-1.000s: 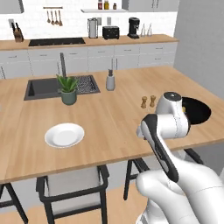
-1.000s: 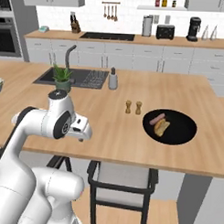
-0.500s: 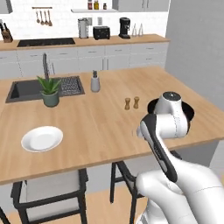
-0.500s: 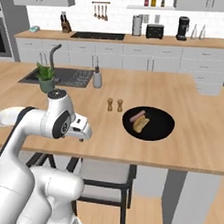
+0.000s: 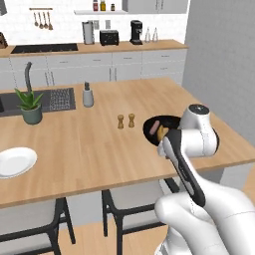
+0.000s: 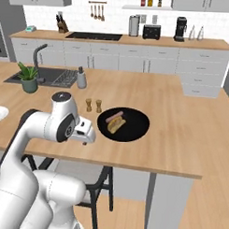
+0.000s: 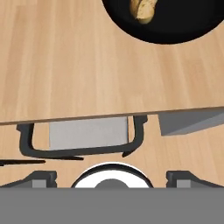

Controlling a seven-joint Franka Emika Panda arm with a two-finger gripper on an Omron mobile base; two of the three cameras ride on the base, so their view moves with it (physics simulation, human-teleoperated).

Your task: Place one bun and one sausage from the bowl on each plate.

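right base view shows the wooden table (image 6: 181, 132) spanning the scene, with the black bowl (image 6: 134, 131) near its front edge holding a bun (image 6: 115, 126) and a sausage (image 6: 116, 118), one white plate (image 5: 15, 162) well apart at the far left of the table, and the salt and pepper shakers (image 6: 93, 105) just left of the bowl on its far side. hand (image 6: 87, 132) hangs released with its fingers spread wide, empty, just left of the bowl by the table's near edge; hand view shows the bowl rim (image 7: 175, 35) and bun at the top and a dark stool (image 7: 78, 140) below the table edge.
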